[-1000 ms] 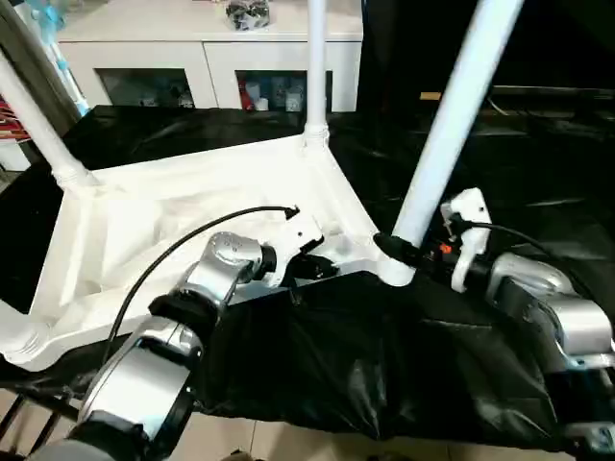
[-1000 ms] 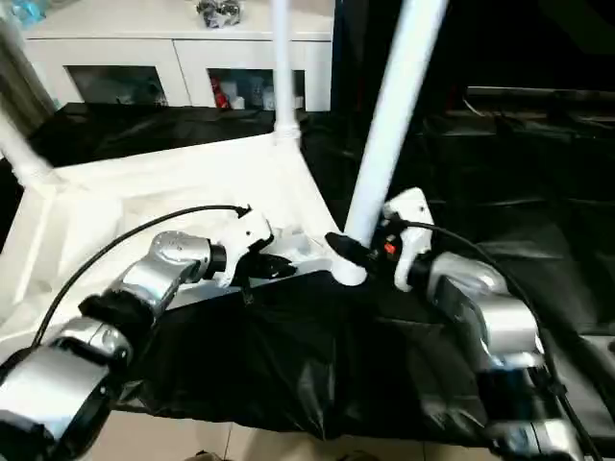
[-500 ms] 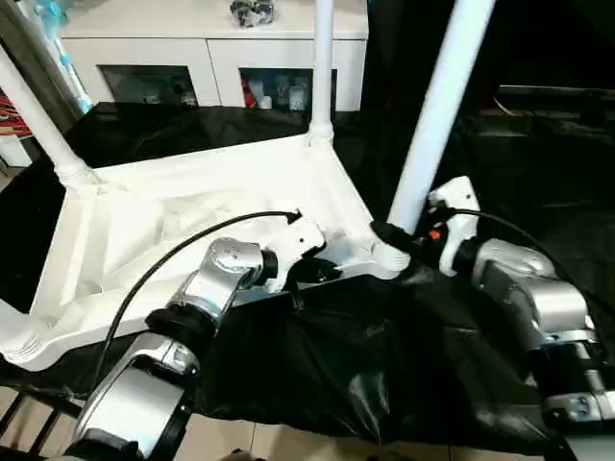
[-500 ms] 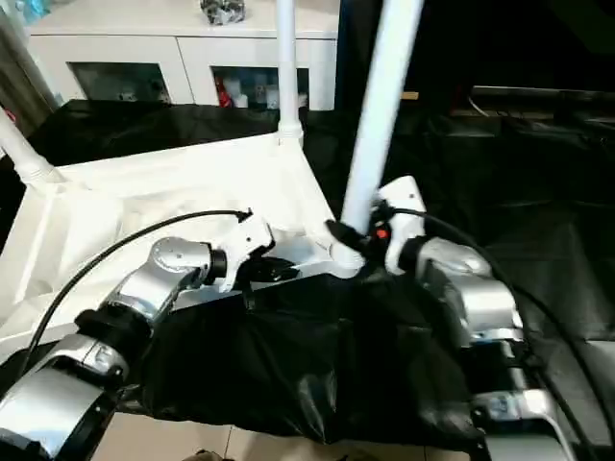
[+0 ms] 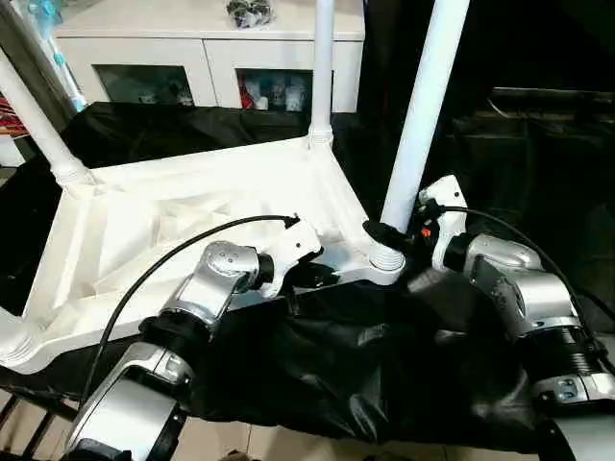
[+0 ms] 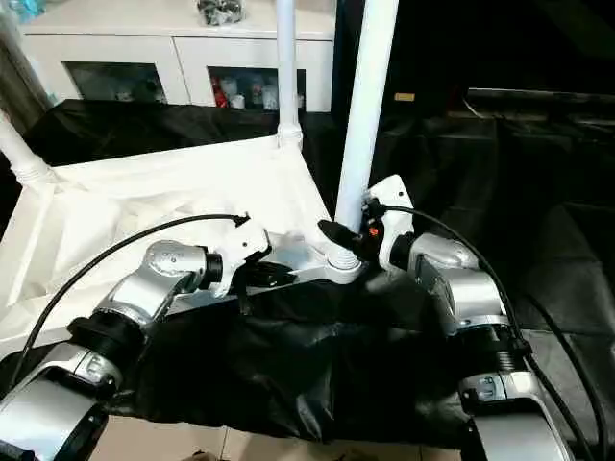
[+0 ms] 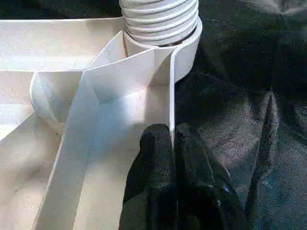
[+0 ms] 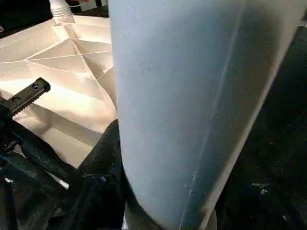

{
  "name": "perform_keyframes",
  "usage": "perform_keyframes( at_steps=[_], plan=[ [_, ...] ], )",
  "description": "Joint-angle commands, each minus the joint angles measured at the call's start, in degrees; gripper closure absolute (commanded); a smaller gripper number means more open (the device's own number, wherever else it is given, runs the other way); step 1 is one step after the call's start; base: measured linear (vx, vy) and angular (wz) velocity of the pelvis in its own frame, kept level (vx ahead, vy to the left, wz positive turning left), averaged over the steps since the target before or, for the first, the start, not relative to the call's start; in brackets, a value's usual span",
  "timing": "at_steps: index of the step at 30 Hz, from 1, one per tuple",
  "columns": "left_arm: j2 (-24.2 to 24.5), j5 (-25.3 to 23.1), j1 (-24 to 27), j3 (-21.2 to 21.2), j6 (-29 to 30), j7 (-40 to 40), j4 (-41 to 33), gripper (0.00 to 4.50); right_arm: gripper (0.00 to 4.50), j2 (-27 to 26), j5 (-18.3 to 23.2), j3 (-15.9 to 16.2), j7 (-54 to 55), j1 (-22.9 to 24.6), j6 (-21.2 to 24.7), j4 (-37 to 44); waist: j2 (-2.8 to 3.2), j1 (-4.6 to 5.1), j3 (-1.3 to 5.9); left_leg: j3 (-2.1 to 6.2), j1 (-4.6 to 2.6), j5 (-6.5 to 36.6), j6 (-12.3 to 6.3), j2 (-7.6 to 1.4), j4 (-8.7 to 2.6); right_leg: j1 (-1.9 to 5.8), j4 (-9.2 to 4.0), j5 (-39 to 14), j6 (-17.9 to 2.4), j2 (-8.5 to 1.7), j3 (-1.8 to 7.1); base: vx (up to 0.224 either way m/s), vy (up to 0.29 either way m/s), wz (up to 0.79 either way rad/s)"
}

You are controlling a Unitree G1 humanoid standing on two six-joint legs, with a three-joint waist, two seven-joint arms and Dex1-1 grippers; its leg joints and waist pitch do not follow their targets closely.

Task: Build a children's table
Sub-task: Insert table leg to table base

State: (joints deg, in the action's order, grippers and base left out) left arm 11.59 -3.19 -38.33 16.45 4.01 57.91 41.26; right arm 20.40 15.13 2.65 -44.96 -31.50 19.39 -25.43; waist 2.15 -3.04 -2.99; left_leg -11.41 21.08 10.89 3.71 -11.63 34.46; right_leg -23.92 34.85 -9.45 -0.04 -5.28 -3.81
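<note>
my left claw (image 7: 171, 143) pinches the table's rim (image 7: 171, 91); my right claw (image 5: 389, 237) clasps the leg (image 5: 420, 115) above its socket (image 5: 384, 259).

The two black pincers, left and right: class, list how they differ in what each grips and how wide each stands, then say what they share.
Left pincer is shut on the thin side wall of the upturned white plastic ribbed tabletop; right pincer is closed around the base of the white tapered tube leg at its corner socket. Left fingers stand nearly together; right fingers stand wider, spanning the tube. Both are black, two-fingered, and hold parts of the same table.
</note>
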Motion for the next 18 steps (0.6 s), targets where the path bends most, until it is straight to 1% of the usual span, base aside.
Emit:
perform_keyframes(
  at_steps=[1, 2, 5, 7, 9, 11, 13, 14, 16, 18],
  plan=[
    [-0.9, 1.5, 1.8, 0.7, 0.1, 2.6, 0.2, 4.50, 2.61, -0.4, 1.0, 0.0, -1.2, 0.9, 1.2, -0.7, -1.92, -0.38, 4.15, 0.55, -0.05, 7.5, -4.68, -0.92, -3.43, 3.48, -4.25, -14.9, -12.0, -2.62, 2.10, 0.000, 0.000, 0.00],
    [-1.0, 1.7, 1.8, 0.5, 0.1, 2.4, 0.1, 4.50, 2.61, -0.4, 1.7, -0.6, -1.4, 1.5, 1.7, -0.7, -1.90, -0.40, 4.13, 0.55, 0.01, 7.4, -4.79, -0.90, -3.43, 3.51, -4.25, -14.6, -12.1, -2.61, 2.09, 0.000, 0.000, 0.00],
    [-1.2, 2.1, 1.9, 0.0, 0.7, 2.1, -0.7, 4.50, 2.61, -0.7, 3.2, -2.8, -1.3, 3.1, 1.6, -2.0, -1.67, -0.60, 4.13, 0.54, -0.19, 7.7, -4.95, -1.06, -3.47, 3.37, -4.33, -14.4, -12.5, -2.66, 2.10, 0.000, 0.000, 0.00],
    [-1.3, 2.2, 1.9, -0.2, 0.7, 1.9, -0.7, 4.50, 2.61, -1.2, 3.7, -4.0, -0.5, 4.1, 1.3, -3.0, -1.69, -0.60, 4.09, 0.52, -0.17, 8.2, -4.81, -0.98, -3.49, 3.35, -4.41, -14.9, -12.6, -2.64, 2.05, 0.000, 0.000, 0.00],
    [-1.4, 2.2, 1.8, -0.2, 0.7, 1.8, -0.6, 4.50, 2.61, -1.4, 3.8, -4.3, -0.3, 4.7, 0.9, -3.3, -1.70, -0.59, 4.07, 0.60, -0.18, 8.7, -4.47, -0.97, -3.57, 3.43, -4.54, -16.3, -12.3, -2.70, 1.98, 0.000, 0.000, 0.00],
    [-1.6, 2.2, 1.8, -0.4, 0.8, 1.5, -0.6, 4.50, 2.61, -2.0, 4.0, -4.7, -0.2, 5.8, 0.2, -3.4, -1.57, -0.60, 3.95, 0.60, -0.25, 9.4, -4.15, -1.02, -3.66, 3.24, -4.77, -17.6, -11.7, -2.72, 2.02, 0.000, 0.000, 0.00],
    [-2.0, 2.1, 1.7, -0.8, 0.7, 0.6, -0.3, 4.50, 2.61, -3.1, 4.5, -5.5, 0.2, 8.0, -1.1, -3.2, -1.63, -0.60, 4.00, 0.61, -0.30, 9.7, -3.97, -1.00, -3.68, 3.28, -4.91, -18.4, -11.3, -2.75, 2.02, 0.000, 0.000, 0.00],
    [-2.0, 2.1, 1.6, -0.8, 0.7, 0.5, -0.2, 4.50, 2.61, -3.3, 4.4, -5.4, 0.3, 8.3, -1.3, -3.1, -1.62, -0.59, 4.01, 0.66, -0.25, 9.6, -3.98, -1.00, -3.75, 3.26, -4.85, -18.3, -11.1, -2.72, 2.02, 0.000, 0.000, 0.00],
    [-2.2, 2.0, 1.4, -1.1, 0.7, -0.1, 0.1, 4.50, 2.61, -3.8, 3.5, -4.9, 0.7, 10.8, -3.2, -2.5, -1.58, -0.63, 4.00, 0.67, -0.21, 9.5, -4.01, -1.02, -3.80, 3.21, -4.91, -18.1, -10.8, -2.71, 2.01, 0.000, 0.000, 0.00],
    [-2.4, 1.9, 1.1, -1.4, 0.5, -0.9, 0.5, 4.50, 2.61, -3.9, 2.8, -4.4, 0.9, 12.5, -4.4, -1.8, -1.69, -0.59, 4.03, 0.68, -0.24, 10.0, -4.00, -0.98, -3.86, 3.25, -5.01, -18.7, -10.7, -2.70, 1.96, 0.000, 0.000, 0.00]
  ],
)
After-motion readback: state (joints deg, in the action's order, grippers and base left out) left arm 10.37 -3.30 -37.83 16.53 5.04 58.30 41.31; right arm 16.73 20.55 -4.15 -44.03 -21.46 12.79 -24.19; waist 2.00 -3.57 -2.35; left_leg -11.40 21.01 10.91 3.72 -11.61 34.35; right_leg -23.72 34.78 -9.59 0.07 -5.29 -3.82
